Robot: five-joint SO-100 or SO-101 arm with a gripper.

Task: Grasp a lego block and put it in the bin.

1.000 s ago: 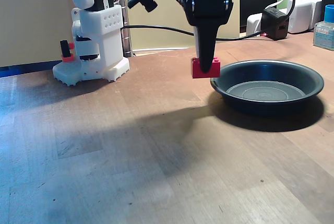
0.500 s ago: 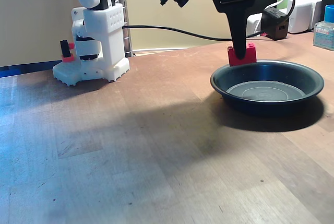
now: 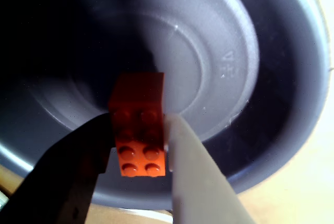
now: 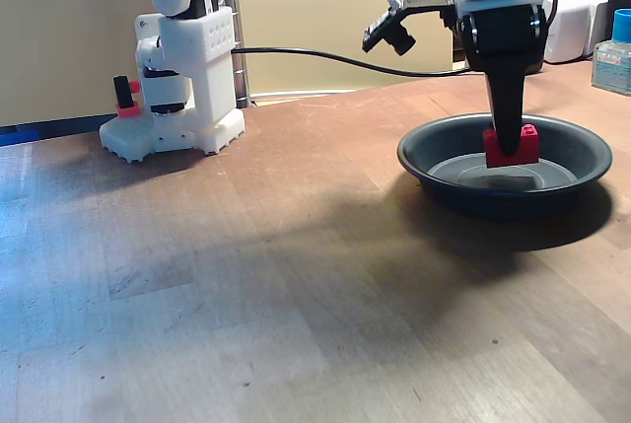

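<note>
The red lego block [image 3: 138,125] sits clamped between my two fingers, studs facing the wrist camera. Behind it spreads the ringed floor of the dark grey pan that serves as the bin [image 3: 240,51]. In the fixed view my gripper [image 4: 509,147] points straight down inside the bin [image 4: 424,152], shut on the lego block [image 4: 526,144], which hangs just above the pan's flat bottom near its middle. A dark finger [image 3: 78,166] presses the block's left side and a pale finger [image 3: 193,177] its right.
The arm's white base [image 4: 182,88] stands at the back left of the wooden table [image 4: 246,285]. Behind the pan are a black adapter with cable [image 4: 519,43], white boxes [image 4: 572,24] and a blue-capped bottle [image 4: 617,53] at the far right.
My gripper has carried the block rightwards from the pan's left rim to over its middle and lowered it inside the pan.
</note>
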